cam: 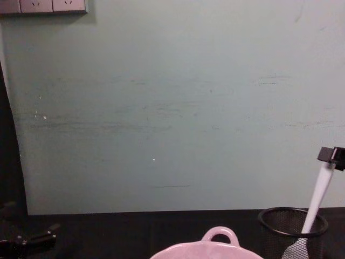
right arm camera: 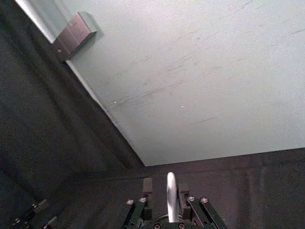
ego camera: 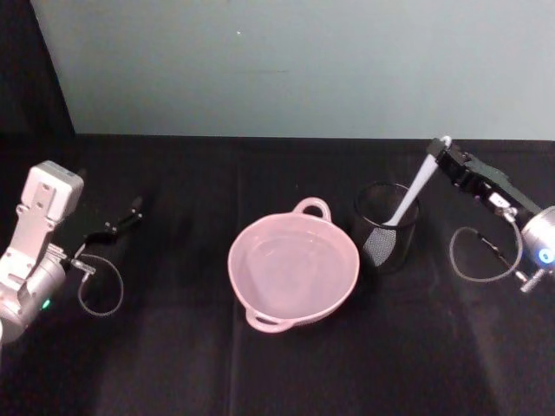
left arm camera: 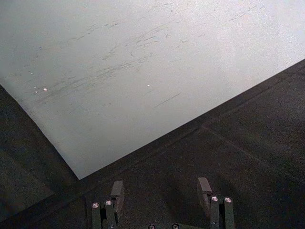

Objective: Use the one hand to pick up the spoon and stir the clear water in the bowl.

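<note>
The pale pink bowl (ego camera: 350, 283) sits mid-table with clear water in it; its loop handle and far rim (cam: 207, 251) show low in the chest view. To its right stands a black wire-mesh cup (ego camera: 388, 227) (cam: 294, 231). The white spoon (ego camera: 414, 192) (cam: 318, 197) leans in that cup, head down inside it. My right gripper (ego camera: 445, 152) (cam: 332, 155) is at the handle's top end, opening to let it go; in the right wrist view the handle (right arm camera: 171, 196) runs between the fingers (right arm camera: 147, 185). My left gripper (ego camera: 132, 211) (left arm camera: 161, 188) is parked at the far left, open and holding nothing.
A pale green wall (cam: 172, 108) rises right behind the black-clothed table (ego camera: 173, 364). Cable loops hang by both wrists (ego camera: 475, 256) (ego camera: 100, 290). Wall sockets (cam: 43, 5) sit at the upper left in the chest view.
</note>
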You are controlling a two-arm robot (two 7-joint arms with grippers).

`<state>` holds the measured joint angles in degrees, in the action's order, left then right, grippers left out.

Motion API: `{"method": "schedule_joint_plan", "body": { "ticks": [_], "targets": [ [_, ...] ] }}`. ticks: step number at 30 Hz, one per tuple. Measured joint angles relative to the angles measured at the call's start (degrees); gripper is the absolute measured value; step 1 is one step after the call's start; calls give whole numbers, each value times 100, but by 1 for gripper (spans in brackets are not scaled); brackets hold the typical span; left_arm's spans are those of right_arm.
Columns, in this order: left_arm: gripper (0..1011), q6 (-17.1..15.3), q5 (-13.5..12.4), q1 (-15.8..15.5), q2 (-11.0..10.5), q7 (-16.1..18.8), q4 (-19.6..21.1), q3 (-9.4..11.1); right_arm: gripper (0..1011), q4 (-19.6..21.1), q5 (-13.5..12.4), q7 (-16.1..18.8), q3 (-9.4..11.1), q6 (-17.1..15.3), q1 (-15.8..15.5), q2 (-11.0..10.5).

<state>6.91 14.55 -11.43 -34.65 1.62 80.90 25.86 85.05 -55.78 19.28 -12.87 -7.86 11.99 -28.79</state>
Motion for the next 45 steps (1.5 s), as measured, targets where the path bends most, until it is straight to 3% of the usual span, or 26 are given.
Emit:
{"method": "schedule_joint_plan", "body": {
  "ticks": [8,16,19,24,27,28,31,32,35,38,41,42,45],
  "targets": [
    [1011,0,0,0,0,0,0,0,554,-60,-141,-101,59,88,-103,-141],
    [1011,0,0,0,0,0,0,0,826,-152,-228,-106,-17,113,-137,-180],
    [1011,0,0,0,0,0,0,0,880,-9,-233,-144,-20,111,-229,-236],
    [1011,0,0,0,0,0,0,0,1004,652,-171,-357,41,101,-673,-532],
    [1011,0,0,0,0,0,0,0,1004,1104,37,-607,82,7,-978,-829],
    [1011,0,0,0,0,0,0,0,1004,1104,37,-607,82,7,-978,-829],
    [1011,0,0,0,0,0,0,0,1004,1315,327,-840,94,-90,-1117,-1041],
    [1011,0,0,0,0,0,0,0,1004,1374,532,-971,83,-138,-1146,-1130],
    [1011,0,0,0,0,0,0,0,1004,1392,844,-1133,37,-168,-1154,-1214],
    [1011,0,0,0,0,0,0,0,1004,1282,1323,-1334,-68,-172,-1058,-1256],
    [1011,0,0,0,0,0,0,0,1004,1047,1662,-1372,-165,-57,-895,-1217],
    [1011,0,0,0,0,0,0,0,1004,1047,1662,-1372,-165,-57,-895,-1217],
    [1011,0,0,0,0,0,0,0,1004,595,2080,-1322,-307,324,-621,-1065]
  ]
}}
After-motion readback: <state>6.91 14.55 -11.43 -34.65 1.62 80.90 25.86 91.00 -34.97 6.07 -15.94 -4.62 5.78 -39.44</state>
